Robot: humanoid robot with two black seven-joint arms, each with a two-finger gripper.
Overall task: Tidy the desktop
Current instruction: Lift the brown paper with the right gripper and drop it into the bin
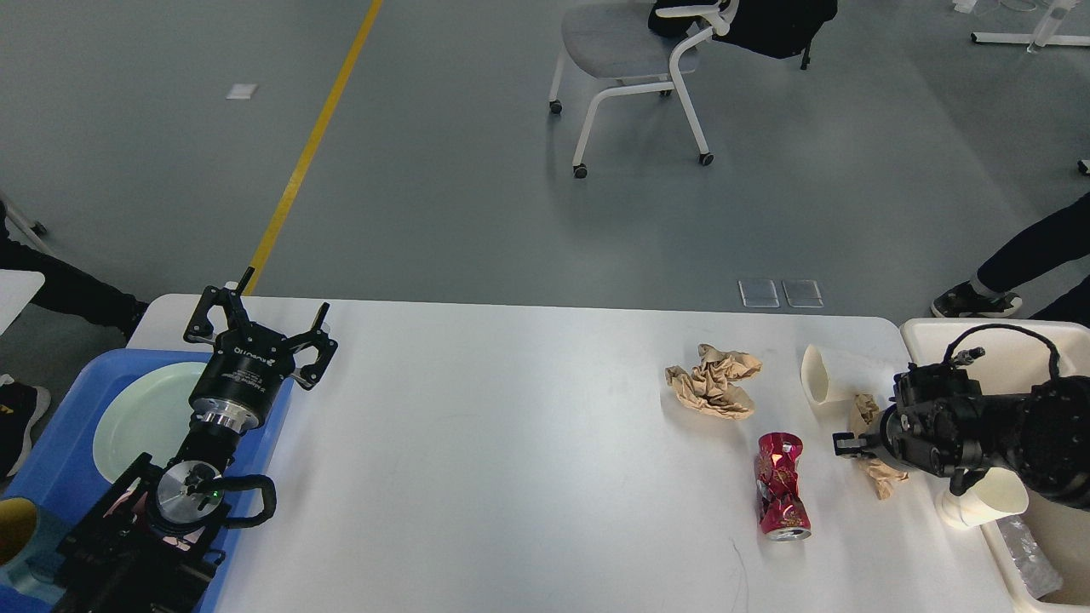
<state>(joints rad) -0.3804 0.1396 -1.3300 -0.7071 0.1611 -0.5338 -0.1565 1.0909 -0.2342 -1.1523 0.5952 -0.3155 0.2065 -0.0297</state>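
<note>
The tidying is judged to be only partly done, since several pieces of rubbish are seen on the tabletop, the wide white surface that fills the lower half of the head view. Nearest to the camera, a crushed red can is lying on its side on the right part of the tabletop, and just beside the right edge an upright paper cup is partly hidden by the right arm. The right end effector is held low over a crumpled brown paper; its fingers are seen small and dark, so it cannot be told whether they are closed on the paper or only near it. A little farther, a tipped paper cup and a second brown paper wad are left untouched. At the far right a cream bin is placed, probably meant for the rubbish. On the left, a pale plate is already laid in a blue tray, which suggests that part is finished. The left end effector is held wide open above the tray edge with nothing between its fingers. On its black body a small white brand marking is seen upside down, but it cannot be read with certainty. The print on the can is too small to be read.
</note>
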